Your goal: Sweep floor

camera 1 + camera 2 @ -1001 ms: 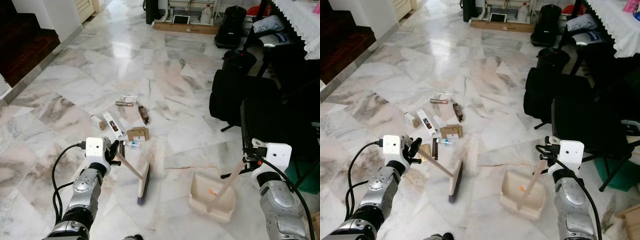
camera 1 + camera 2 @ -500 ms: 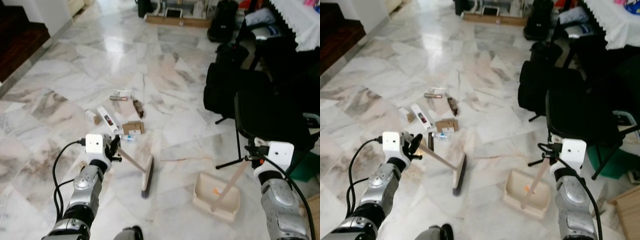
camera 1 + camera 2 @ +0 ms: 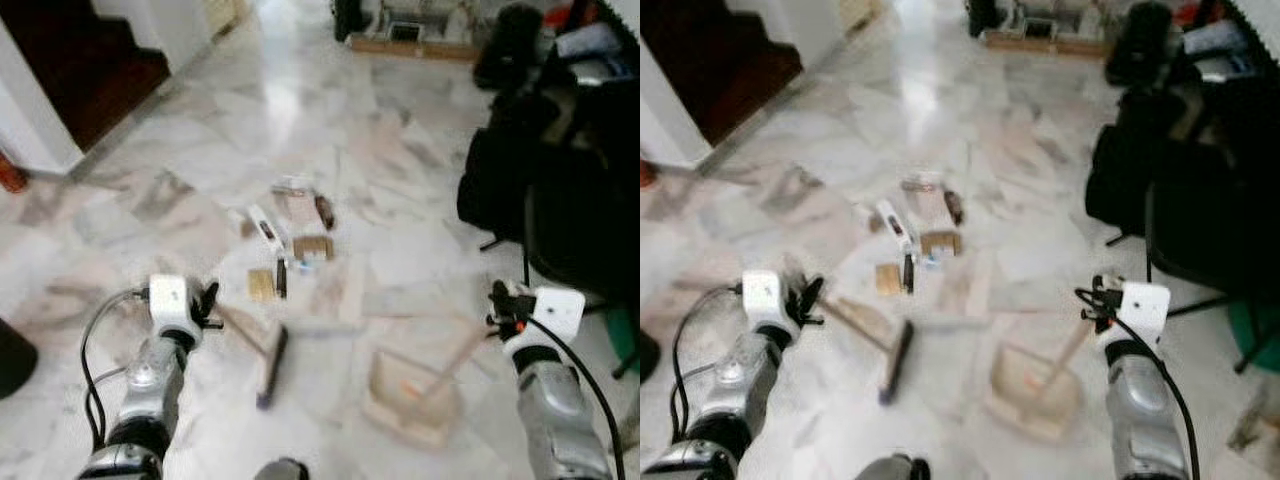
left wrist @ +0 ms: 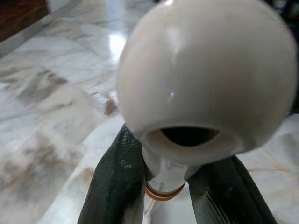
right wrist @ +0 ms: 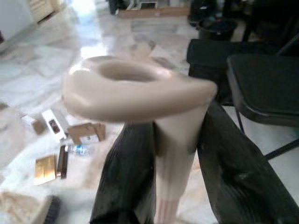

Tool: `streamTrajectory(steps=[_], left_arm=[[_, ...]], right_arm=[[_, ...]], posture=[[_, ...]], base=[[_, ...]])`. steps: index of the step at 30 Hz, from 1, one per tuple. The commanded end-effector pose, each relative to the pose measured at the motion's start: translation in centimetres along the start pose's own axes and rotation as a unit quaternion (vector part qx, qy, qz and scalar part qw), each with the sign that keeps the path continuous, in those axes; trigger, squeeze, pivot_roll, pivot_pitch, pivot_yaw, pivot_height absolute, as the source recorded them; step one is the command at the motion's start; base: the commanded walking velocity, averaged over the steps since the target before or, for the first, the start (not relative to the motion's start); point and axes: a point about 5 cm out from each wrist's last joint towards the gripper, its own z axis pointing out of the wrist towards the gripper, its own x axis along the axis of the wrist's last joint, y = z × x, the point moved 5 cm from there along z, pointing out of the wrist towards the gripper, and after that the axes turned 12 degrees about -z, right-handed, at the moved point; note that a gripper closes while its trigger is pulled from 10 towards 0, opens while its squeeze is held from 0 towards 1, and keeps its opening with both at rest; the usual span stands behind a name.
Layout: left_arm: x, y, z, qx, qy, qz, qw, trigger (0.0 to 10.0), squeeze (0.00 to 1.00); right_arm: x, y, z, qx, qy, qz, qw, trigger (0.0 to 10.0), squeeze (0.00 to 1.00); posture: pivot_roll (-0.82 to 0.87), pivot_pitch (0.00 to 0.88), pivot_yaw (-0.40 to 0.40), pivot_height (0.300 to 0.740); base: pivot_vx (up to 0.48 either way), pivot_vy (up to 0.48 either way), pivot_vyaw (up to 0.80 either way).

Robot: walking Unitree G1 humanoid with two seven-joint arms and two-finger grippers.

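Our view has swung left and blurred since a moment ago, so we are turning, not sweeping. On the marble floor (image 3: 150, 210) the litter (image 3: 290, 240) lies at twelve o'clock. Our right gripper (image 3: 497, 318) clamps the dustpan (image 3: 410, 395) handle at four o'clock; our left gripper (image 3: 207, 303) grips the broom (image 3: 268, 358), head just short of the litter.

Open marble floor (image 3: 330, 110) stretches ahead past the scattered litter (image 3: 290, 235). On the right, black chairs (image 3: 560, 190) and bags block passage; on the left, a white wall corner (image 3: 30, 120) narrows the way. Broom head (image 3: 270, 362) and dustpan (image 3: 415, 395) lie well apart, bare floor between them.
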Motion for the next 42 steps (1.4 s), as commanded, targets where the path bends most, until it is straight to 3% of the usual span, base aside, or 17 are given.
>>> streamTrajectory(steps=[1, 11, 17, 25, 34, 42], left_arm=[[-0.3, 1.0, 0.1, -0.016, -0.003, -0.004, 1.000, 10.0, 0.00], [-0.3, 0.7, 0.0, -0.013, -0.004, -0.001, 1.000, 10.0, 0.00], [-0.3, 0.8, 0.0, -0.014, -0.004, -0.001, 1.000, 10.0, 0.00], [-0.3, 1.0, 0.0, -0.018, -0.005, -0.001, 1.000, 10.0, 0.00], [-0.3, 1.0, 0.0, -0.024, -0.006, 0.001, 1.000, 10.0, 0.00], [-0.1, 0.9, 0.0, -0.026, -0.006, 0.004, 1.000, 10.0, 0.00]], right_arm=[[0.1, 1.6, -0.2, -0.023, 0.003, -0.015, 1.000, 10.0, 0.00], [0.3, 1.4, -0.2, -0.022, 0.006, -0.013, 1.000, 10.0, 0.00], [0.4, 1.4, -0.2, -0.019, 0.011, -0.017, 1.000, 10.0, 0.00], [0.6, -0.1, -0.4, 0.068, 0.021, -0.049, 0.996, 10.0, 0.00], [0.0, 1.4, -0.4, 0.089, 0.011, -0.070, 0.994, 10.0, 0.00], [-1.3, 0.5, -0.7, 0.134, 0.001, -0.056, 0.989, 10.0, 0.00]], posture=[[0.03, 0.103, 0.009, 0.740], [0.04, 0.115, 0.010, 0.740], [0.04, 0.117, 0.010, 0.740], [0.03, 0.112, 0.014, 0.740], [0.04, 0.100, 0.019, 0.740], [0.05, 0.116, 0.028, 0.740]], base=[[0.000, 0.000, 0.00], [0.000, 0.000, -0.61], [0.000, 0.000, 0.00], [0.000, 0.000, 0.00], [0.000, 0.000, 0.00], [0.000, 0.000, 0.00]])
